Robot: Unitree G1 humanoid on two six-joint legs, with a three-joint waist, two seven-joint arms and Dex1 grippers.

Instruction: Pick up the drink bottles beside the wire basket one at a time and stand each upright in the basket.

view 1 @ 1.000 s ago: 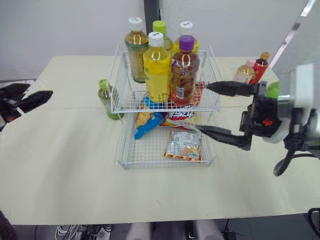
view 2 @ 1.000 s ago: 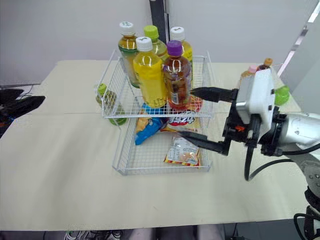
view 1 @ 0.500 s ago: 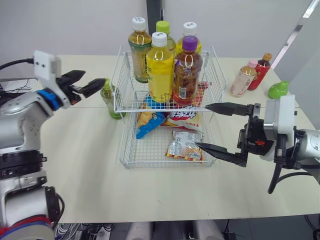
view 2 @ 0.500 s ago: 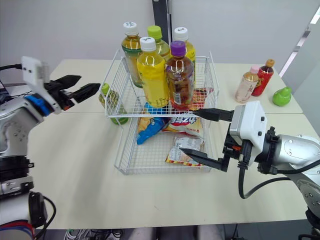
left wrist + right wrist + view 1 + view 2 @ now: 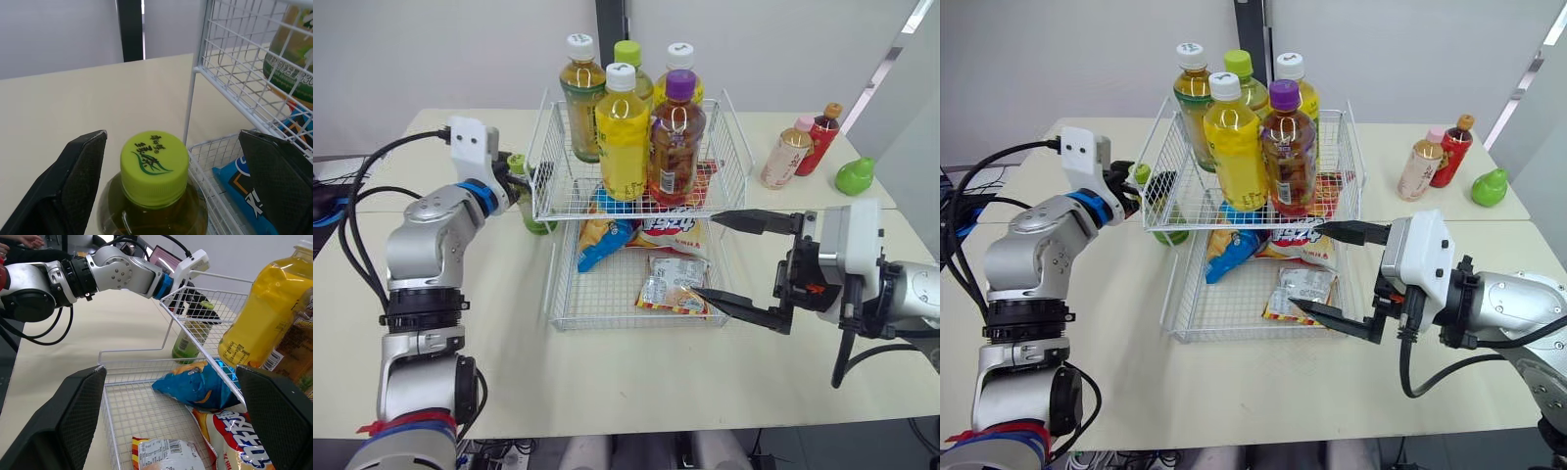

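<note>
A green tea bottle [image 5: 530, 208] with a lime cap [image 5: 154, 166] stands on the table just left of the two-tier wire basket [image 5: 570, 315]. My left gripper [image 5: 528, 175] is open, one finger on each side of the cap, not touching it. Right of the basket stand a pink-capped bottle [image 5: 783, 152] and a red bottle [image 5: 819, 137]. Several bottles stand upright in the basket's upper tier, among them a yellow bottle [image 5: 622, 137] and a purple-capped bottle [image 5: 674, 142]. My right gripper [image 5: 705, 255] is open at the basket's right front corner, holding nothing.
Snack bags [image 5: 674, 284] lie in the lower tier, with a blue bag [image 5: 200, 384] among them. A green pear-shaped object [image 5: 855, 176] sits at the far right of the table [image 5: 636, 392]. Black cables [image 5: 352, 206] hang beside my left arm.
My left arm has swung in from the left and brought its open gripper around the green bottle's cap. The right gripper has barely moved and stays open.
</note>
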